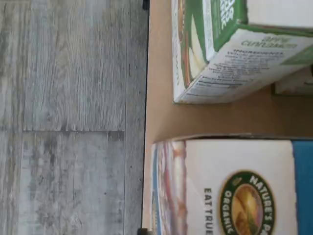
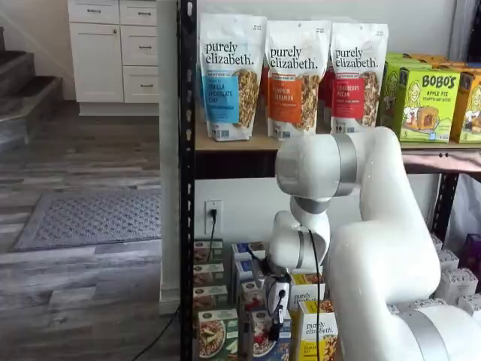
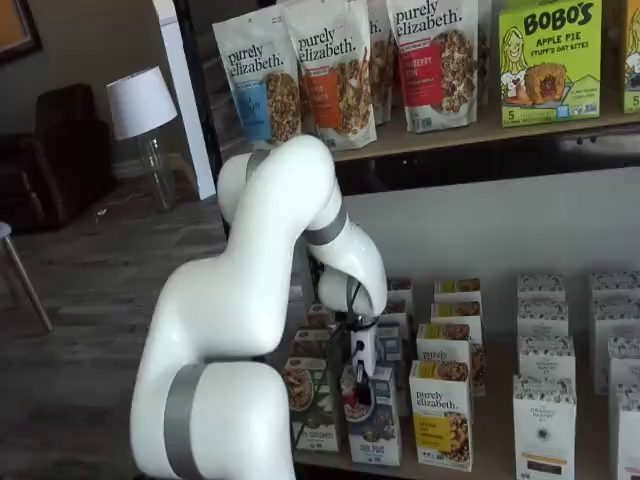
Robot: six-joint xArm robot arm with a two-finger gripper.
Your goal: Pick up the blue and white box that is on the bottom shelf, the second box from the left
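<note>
Grey plank flooring runs up to the black rack, whose tan bottom shelf (image 2: 225, 353) carries rows of small cartons. At the near edge stands the blue box (image 3: 376, 432), with a green carton (image 3: 312, 410) just to its left and a yellow carton (image 3: 443, 415) just to its right. White-bodied, the hand (image 3: 362, 392) hangs low by the blue box; whether its fingers are spread or pinching I cannot tell, since the box and cable blur them. The neighbours stand close, so a finger could catch the green carton's side or wedge between boxes and tip one. A shallow grip on the light box may also slip when lifted.
</note>
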